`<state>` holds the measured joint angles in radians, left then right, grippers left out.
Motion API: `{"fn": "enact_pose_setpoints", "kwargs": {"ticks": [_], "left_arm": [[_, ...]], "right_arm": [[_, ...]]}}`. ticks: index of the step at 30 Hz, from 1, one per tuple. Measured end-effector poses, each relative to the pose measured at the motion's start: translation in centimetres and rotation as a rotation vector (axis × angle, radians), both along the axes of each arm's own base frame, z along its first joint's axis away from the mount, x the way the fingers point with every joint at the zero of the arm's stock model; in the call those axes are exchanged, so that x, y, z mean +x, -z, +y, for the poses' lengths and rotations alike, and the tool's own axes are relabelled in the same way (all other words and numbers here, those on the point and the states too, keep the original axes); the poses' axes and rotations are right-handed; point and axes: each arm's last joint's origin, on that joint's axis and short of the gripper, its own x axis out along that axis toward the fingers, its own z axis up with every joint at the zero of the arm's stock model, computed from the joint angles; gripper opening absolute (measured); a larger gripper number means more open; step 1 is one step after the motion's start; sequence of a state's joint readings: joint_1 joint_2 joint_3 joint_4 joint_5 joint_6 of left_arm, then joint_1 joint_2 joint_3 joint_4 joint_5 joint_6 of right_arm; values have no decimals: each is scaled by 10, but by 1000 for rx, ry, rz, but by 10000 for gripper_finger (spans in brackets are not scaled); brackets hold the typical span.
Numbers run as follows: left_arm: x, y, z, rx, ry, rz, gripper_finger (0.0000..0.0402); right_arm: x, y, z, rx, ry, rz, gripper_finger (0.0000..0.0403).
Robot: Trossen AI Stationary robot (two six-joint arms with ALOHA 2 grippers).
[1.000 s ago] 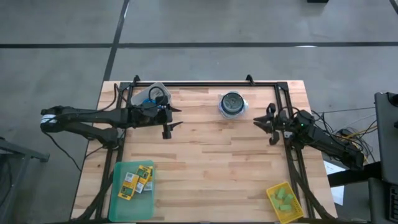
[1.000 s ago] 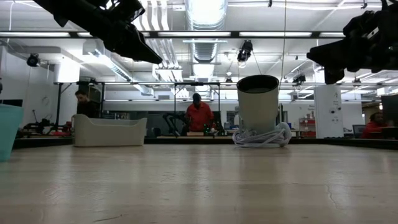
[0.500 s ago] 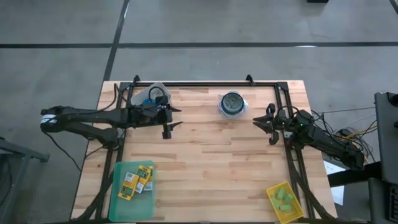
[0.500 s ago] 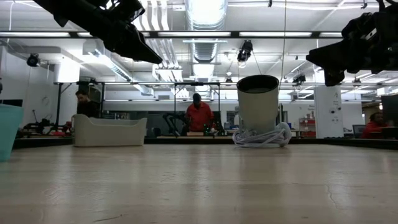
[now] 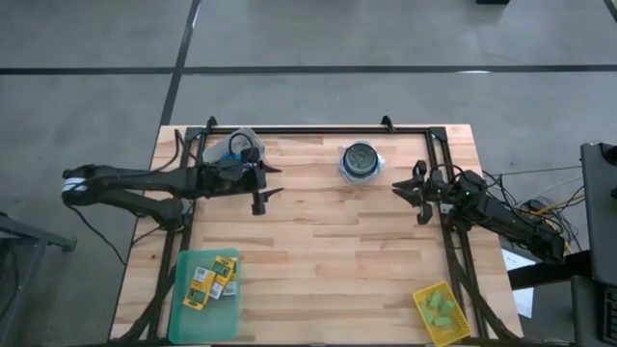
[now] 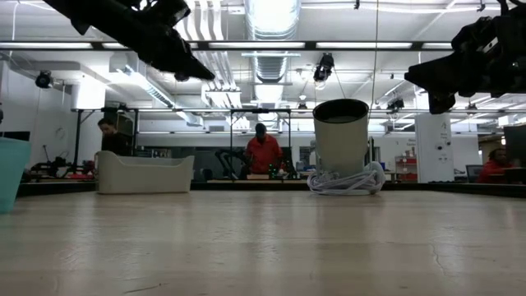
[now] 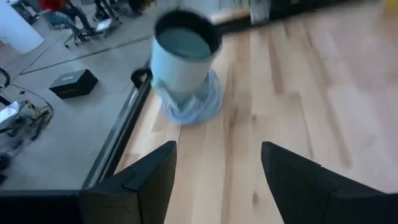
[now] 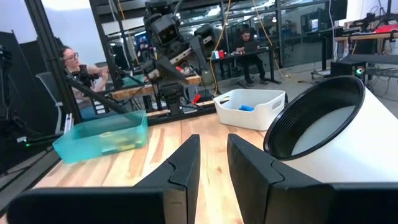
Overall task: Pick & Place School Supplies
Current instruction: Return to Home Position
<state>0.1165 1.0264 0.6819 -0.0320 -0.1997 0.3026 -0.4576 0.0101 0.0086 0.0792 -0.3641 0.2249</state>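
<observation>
lower left of the high view, the crayon boxes [image 5: 212, 278] lie in the green tray [image 5: 183, 306]. the left gripper [image 5: 270, 183] hangs upper left of centre, jaws spread and empty. the right gripper [image 5: 405, 191] hangs right of centre, jaws slightly parted and empty. lower right, the green erasers [image 5: 442, 306] sit in the yellow bin [image 5: 424, 299]. no supplies lie loose on the surface [image 5: 328, 251], so the sorting looks done.

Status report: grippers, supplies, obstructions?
Left gripper open, empty, raised at left. Right gripper mostly closed, empty, raised at right. Light-green erasers in small yellow bin; yellow-and-green crayon boxes on flat green tray. Nothing in the way.
</observation>
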Motion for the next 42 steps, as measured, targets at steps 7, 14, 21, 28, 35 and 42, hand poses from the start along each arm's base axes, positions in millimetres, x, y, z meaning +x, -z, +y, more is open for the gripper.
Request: {"fn": "enact_pose_setpoints", "kwargs": {"ticks": [7,14,21,28,35,42], "left_arm": [[-28,-10,-8,-128,137,-95,241],[-84,5,-15,-144,143,-265,241],[-123,34,-20,-185,143,-435,241],[-141,50,-22,-226,140,-500,241],[-137,62,-23,-296,188,-435,241],[-131,84,-24,-398,208,-384,241]], "right_arm": [[0,0,0,-1,0,-2,79],[0,0,0,-1,-1,-2,79],[0,0,0,-1,-1,-1,79],[0,0,0,-1,-1,-2,79],[0,0,0,-1,-2,-2,79],[0,0,0,-1,-1,-2,79]]}}
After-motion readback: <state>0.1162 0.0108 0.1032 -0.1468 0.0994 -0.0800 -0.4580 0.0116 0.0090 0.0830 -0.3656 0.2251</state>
